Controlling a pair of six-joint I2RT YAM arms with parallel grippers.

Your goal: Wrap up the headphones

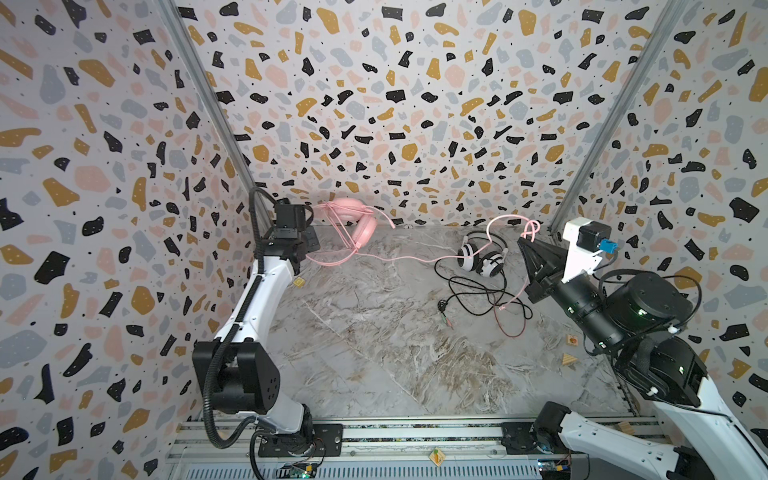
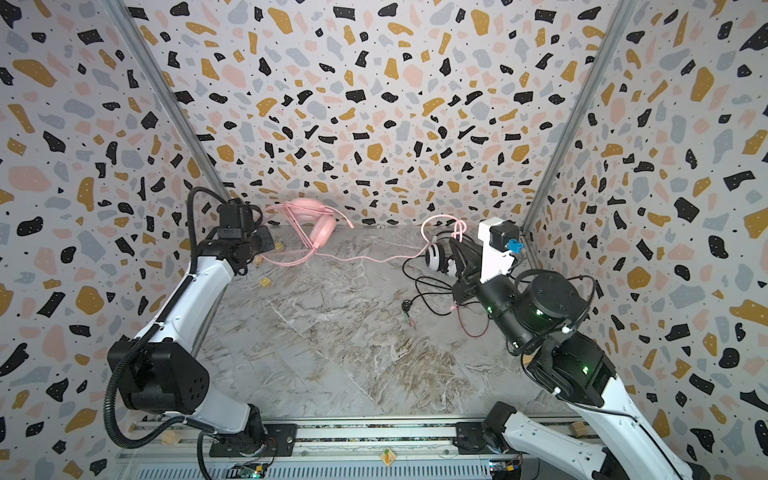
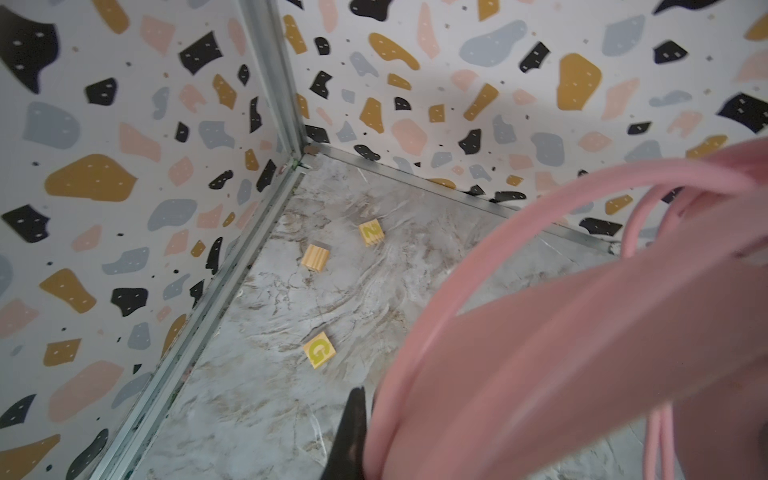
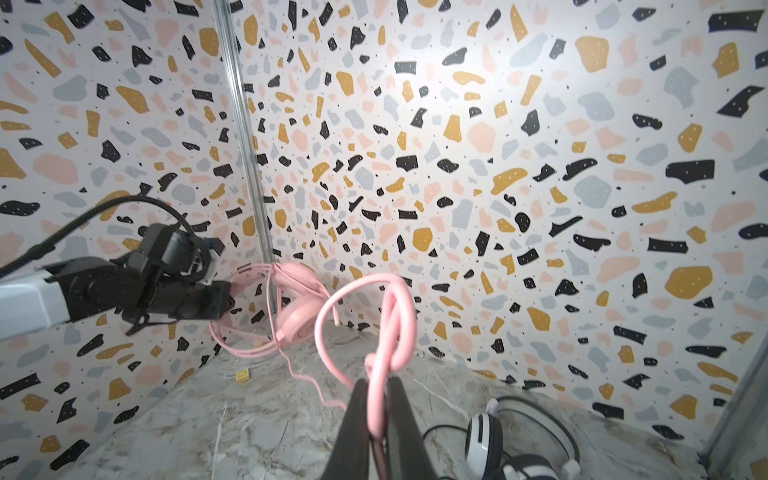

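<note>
Headphones in pink (image 1: pixel 353 212) hang at the back of the worktop (image 1: pixel 395 353), well to the left of the white-and-black headphones (image 1: pixel 482 259), which lie flat on the marble surface. The left hand (image 1: pixel 311 241) is pressed together on the headband of the pink headphones; the left wrist view shows that band filling the frame beside one dark finger (image 3: pixel 353 432). Whether the lower pink earcup touches the worktop cannot be told.

The pink cord (image 4: pixel 388 328) trails from the pink headphones toward the white-and-black headphones, passes over them and rises just to their right. There the right hand (image 4: pixel 379 386) pinches it, with a loose loop standing above the fingertips.

The black cord (image 1: pixel 444 306) lies in slack loops in front of the white-and-black headphones. Small wooden blocks (image 3: pixel 319 350) sit far to their left.
</note>
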